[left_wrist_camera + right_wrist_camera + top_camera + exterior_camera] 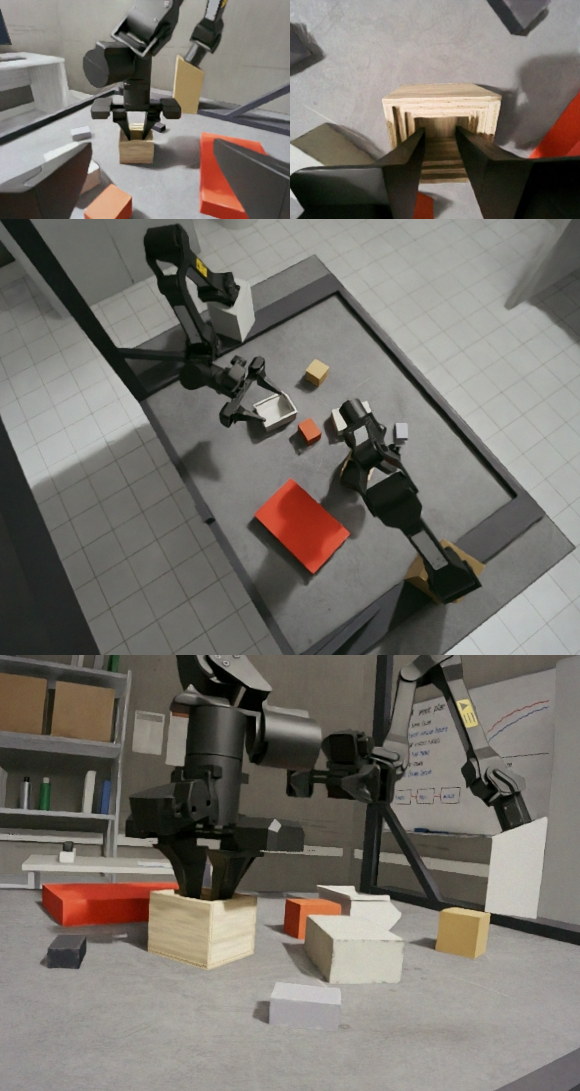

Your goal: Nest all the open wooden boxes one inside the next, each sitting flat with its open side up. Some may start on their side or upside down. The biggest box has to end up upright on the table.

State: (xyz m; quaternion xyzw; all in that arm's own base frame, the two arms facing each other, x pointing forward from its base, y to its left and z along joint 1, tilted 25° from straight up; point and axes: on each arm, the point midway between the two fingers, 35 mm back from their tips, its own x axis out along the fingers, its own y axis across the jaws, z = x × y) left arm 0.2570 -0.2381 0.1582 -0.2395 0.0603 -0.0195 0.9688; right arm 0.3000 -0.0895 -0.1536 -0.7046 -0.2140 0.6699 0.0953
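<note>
A pale wooden box (177,930) (129,153) (442,91) stands upright on the table, open side up. A smaller wooden box (437,128) is down inside it; several rims show one inside another, and how many boxes is hard to tell. My right gripper (204,898) (136,140) (440,130) points straight down, partly spread, its fingertips inside the smaller box near its side walls, holding that box from within. Whether that box sits flat is hidden. My left gripper (272,406) (153,146) is wide open and empty, off to the side.
A white open tray (275,411) lies below the left gripper. An orange block (309,431) (320,913), a cream block (367,960), a yellow block (317,371) (462,932), a pale lilac block (305,1007), a dark block (66,951) and a large red box (302,526) stand around.
</note>
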